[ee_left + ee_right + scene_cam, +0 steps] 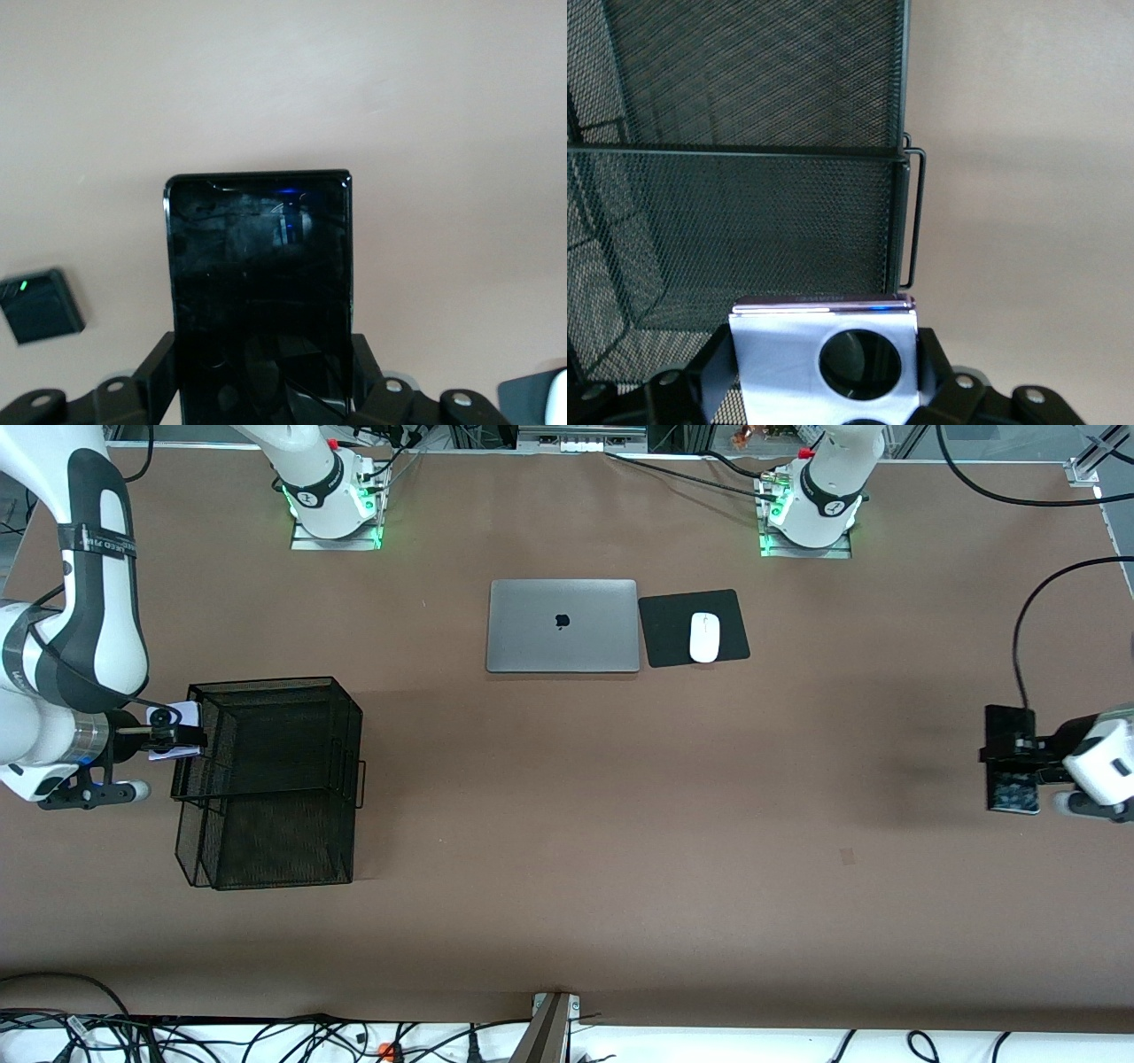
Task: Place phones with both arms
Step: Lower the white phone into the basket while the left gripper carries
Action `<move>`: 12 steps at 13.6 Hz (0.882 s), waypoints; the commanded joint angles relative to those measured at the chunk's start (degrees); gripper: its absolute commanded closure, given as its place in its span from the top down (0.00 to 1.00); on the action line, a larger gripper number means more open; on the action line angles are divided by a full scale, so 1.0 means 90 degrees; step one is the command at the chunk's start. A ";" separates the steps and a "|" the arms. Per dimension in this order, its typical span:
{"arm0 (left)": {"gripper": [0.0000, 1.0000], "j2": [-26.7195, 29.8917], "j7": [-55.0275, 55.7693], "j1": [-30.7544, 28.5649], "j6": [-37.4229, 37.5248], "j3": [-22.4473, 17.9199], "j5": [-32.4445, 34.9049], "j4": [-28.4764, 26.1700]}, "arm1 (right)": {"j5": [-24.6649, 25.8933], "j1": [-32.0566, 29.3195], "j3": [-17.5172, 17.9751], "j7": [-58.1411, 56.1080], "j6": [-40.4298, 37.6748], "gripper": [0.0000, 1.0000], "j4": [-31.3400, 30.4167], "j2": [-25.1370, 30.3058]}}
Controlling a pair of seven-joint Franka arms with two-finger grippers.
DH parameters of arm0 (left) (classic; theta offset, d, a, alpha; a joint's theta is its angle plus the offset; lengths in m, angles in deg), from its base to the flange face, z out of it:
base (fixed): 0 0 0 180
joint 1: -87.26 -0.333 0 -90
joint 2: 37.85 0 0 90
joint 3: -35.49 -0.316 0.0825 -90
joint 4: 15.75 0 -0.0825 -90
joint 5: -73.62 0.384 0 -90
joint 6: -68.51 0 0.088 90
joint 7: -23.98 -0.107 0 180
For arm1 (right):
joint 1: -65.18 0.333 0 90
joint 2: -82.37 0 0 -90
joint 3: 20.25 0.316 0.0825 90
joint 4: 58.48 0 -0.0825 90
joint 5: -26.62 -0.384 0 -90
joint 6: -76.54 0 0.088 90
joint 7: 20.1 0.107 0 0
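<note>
1. Black wire-mesh tiered tray (275, 779) sits nearest the front camera, toward the right arm's end of the table.
2. Right gripper (182, 735) hangs at the tray's rim, clamping the small squarish lavender-white phone (824, 359).
3. Left gripper (1019, 757), closed tight on the long slim black slab phone (259, 292), hangs above the brown table (620, 824).
4. Closed grey laptop (563, 626) lies beside the white mouse (704, 638).

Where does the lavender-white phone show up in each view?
Front view: lavender-white phone in the right gripper, at the mesh tray's rim.
Right wrist view: phone between the fingers, over the tray.
Left wrist view: not in it.
Shared landmark: the mesh tray.
</note>
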 commanded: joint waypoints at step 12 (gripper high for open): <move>0.18 -0.0691 0.3207 0.3574 -0.0170 -0.0079 -0.0022 0.0299 | -0.0374 0.0303 0.0089 0.0820 0.0989 0.00 -0.0542 -0.0066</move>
